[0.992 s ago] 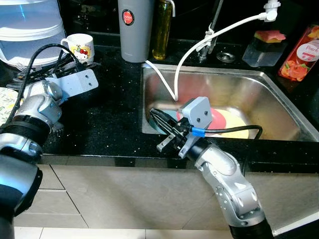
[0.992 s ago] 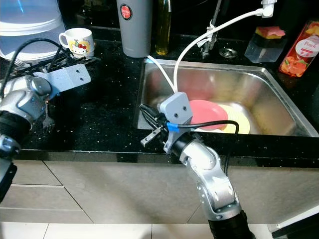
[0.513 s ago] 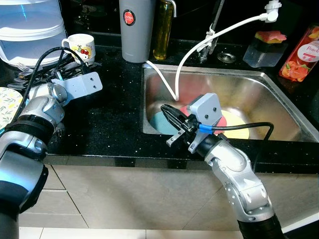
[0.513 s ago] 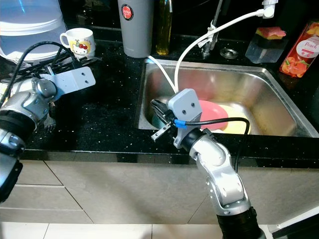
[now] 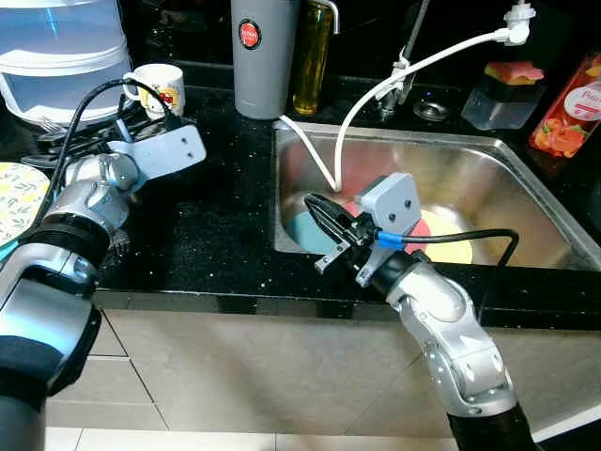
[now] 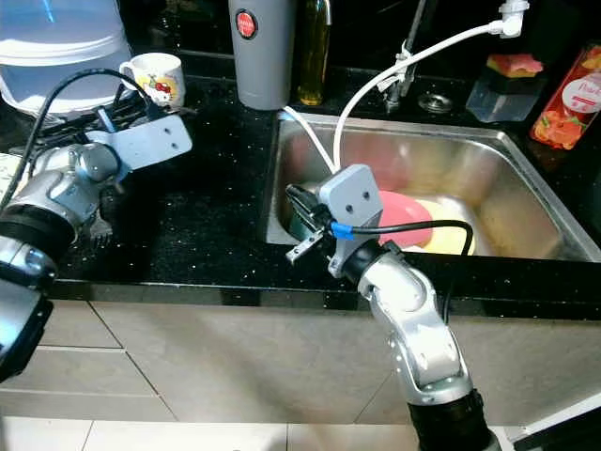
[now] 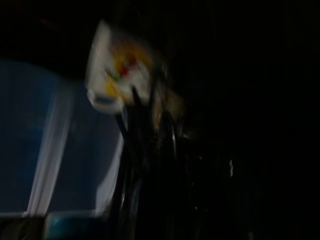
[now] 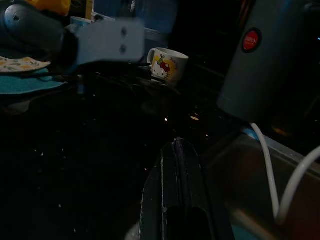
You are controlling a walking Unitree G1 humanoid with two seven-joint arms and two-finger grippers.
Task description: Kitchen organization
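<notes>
A white mug (image 5: 156, 83) with a cartoon print stands at the back left of the black counter (image 5: 216, 216). My left gripper (image 5: 139, 117) reaches toward it among black cables, a little short of it; the left wrist view is dark and blurred, with the mug (image 7: 117, 75) just ahead. My right gripper (image 5: 315, 205) hovers over the front left corner of the steel sink (image 5: 507, 150), shut with nothing in it, fingertips (image 8: 175, 146) pressed together. In the sink lie a teal plate (image 5: 302, 230), a red plate (image 6: 404, 211) and a yellow plate (image 6: 453, 233).
A grey flask (image 5: 263, 56) and an oil bottle (image 5: 312, 56) stand behind the sink's left corner. White hoses (image 5: 376, 94) drop from the tap into the sink. A clear water tank (image 5: 61, 52), cutlery (image 5: 42, 122) and a floral plate (image 5: 17, 193) sit at the left.
My right gripper has shifted slightly to the right over the sink's front left corner. My left arm has reached further toward the mug.
</notes>
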